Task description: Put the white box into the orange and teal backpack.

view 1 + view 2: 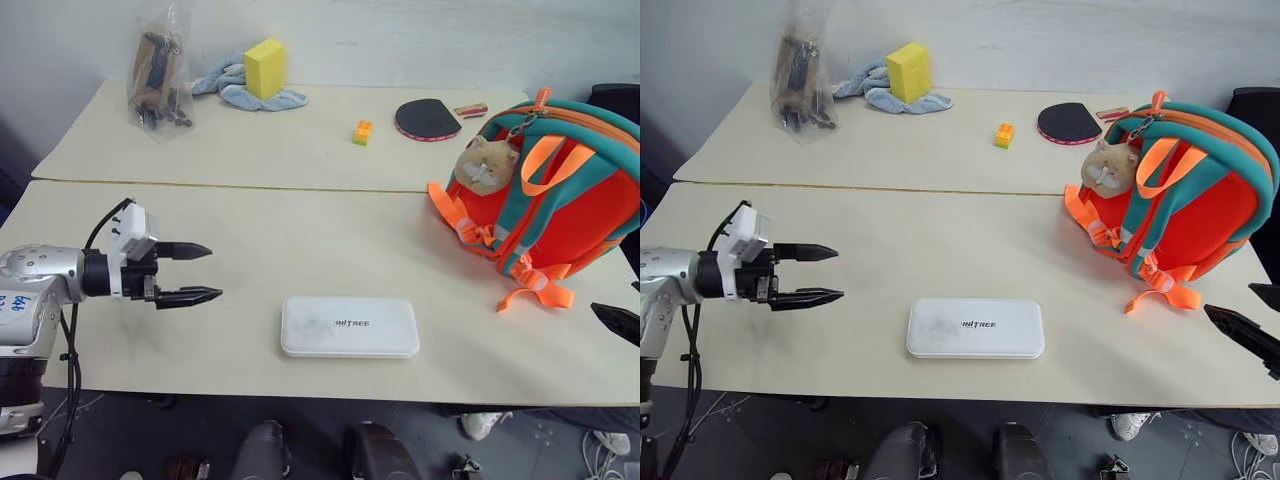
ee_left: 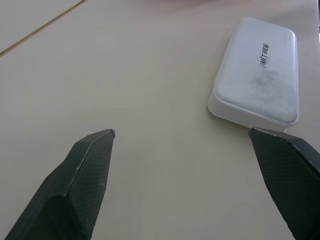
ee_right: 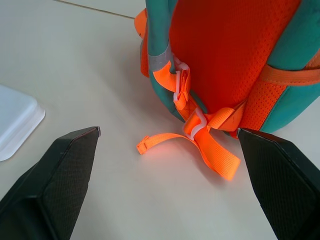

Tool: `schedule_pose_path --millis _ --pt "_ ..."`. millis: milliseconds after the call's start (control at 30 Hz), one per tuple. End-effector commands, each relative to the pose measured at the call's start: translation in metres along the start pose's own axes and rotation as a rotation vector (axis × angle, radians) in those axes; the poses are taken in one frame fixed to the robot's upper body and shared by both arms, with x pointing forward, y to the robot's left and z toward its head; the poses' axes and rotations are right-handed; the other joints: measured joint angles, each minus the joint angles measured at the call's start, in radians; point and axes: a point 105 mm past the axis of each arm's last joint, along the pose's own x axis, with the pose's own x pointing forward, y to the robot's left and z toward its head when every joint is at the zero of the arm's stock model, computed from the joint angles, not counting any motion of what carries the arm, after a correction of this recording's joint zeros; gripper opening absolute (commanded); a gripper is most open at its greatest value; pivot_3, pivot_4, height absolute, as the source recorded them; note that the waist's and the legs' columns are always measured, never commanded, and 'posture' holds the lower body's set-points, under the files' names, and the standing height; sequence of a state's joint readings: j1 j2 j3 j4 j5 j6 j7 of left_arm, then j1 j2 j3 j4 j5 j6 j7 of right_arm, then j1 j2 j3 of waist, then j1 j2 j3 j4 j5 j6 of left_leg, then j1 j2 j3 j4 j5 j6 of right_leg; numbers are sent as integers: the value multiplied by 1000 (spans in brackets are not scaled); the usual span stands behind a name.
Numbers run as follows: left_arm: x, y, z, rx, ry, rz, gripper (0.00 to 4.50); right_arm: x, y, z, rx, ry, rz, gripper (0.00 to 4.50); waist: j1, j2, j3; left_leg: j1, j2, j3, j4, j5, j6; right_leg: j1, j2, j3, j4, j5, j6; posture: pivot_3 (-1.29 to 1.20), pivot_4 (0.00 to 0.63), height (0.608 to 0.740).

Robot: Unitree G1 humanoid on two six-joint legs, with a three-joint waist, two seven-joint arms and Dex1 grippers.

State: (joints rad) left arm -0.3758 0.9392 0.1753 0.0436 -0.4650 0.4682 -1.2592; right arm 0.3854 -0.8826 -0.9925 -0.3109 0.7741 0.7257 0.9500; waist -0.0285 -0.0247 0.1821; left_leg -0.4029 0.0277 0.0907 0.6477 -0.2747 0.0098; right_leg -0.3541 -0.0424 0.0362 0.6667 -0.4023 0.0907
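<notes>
White box (image 1: 349,326) lies flat near the front edge of the table (image 1: 300,240), lettering up, long side across. Looks like a stiff, smooth plastic case with rounded corners: probably light, likely slippery, hardly fragile. Low profile leaves little to bite from above; best taken across the short width near the middle, or pinched at one end over the rim. May well skate on the smooth table if nudged from one side only.

Backpack (image 1: 545,195) sits on the table's right side, well apart from the box, propped up with a plush charm (image 1: 486,163) hanging near the top and orange straps (image 3: 197,135) trailing onto the table. Soft and floppy by the look of it; mouth likely to sag, so probably needs holding open. Cannot tell whether the zip is undone.

Left gripper (image 1: 183,273) hovers above the table left of the box, fingers spread wide, holding and touching nothing. Right gripper (image 3: 167,137) faces the backpack's lower strap buckles, fingers likewise wide apart, empty, clear of strap and fabric.
</notes>
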Motion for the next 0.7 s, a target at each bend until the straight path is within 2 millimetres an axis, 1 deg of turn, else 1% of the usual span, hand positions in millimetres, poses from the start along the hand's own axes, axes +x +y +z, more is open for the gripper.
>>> schedule_pose_path --millis 33,300,433,533,600,633,700 --pt "-1 -2 0 54 19 -3 4500 -2 1 4 -29 -19 -14 4477 0 0 0 0 0 0 0 0 0 0 0 0 0 0 0 0 150 740" --pt "1 0 2 47 14 13 4500 -3 1 5 -43 -7 -19 4477 0 0 0 0 0 0 0 0 0 0 0 0 0 0 0 0 150 740" --pt "2 1 4 43 6 17 4500 -1 0 5 -65 11 -15 4477 0 0 0 0 0 0 0 0 0 0 0 0 0 0 0 0 150 740" --pt "7 -3 5 40 3 -4 4500 6 7 5 -105 38 21 4477 -1 0 0 0 0 0 0 0 0 0 0 0 0 0 0 0 150 740" --pt "13 -10 7 38 4 -47 4500 15 16 6 -137 58 71 4477 -2 0 0 0 0 0 0 0 0 0 0 0 0 0 0 0 150 740" --pt "17 -14 5 42 11 -73 4500 20 21 6 -151 69 100 4304 -2 0 0 0 0 0 0 0 0 0 0 0 0 0 0 0 150 740" --pt "24 -24 2 42 33 -134 4121 28 33 5 -172 89 158 3863 -1 0 0 0 0 0 0 0 0 0 0 0 0 0 0 0 150 740"
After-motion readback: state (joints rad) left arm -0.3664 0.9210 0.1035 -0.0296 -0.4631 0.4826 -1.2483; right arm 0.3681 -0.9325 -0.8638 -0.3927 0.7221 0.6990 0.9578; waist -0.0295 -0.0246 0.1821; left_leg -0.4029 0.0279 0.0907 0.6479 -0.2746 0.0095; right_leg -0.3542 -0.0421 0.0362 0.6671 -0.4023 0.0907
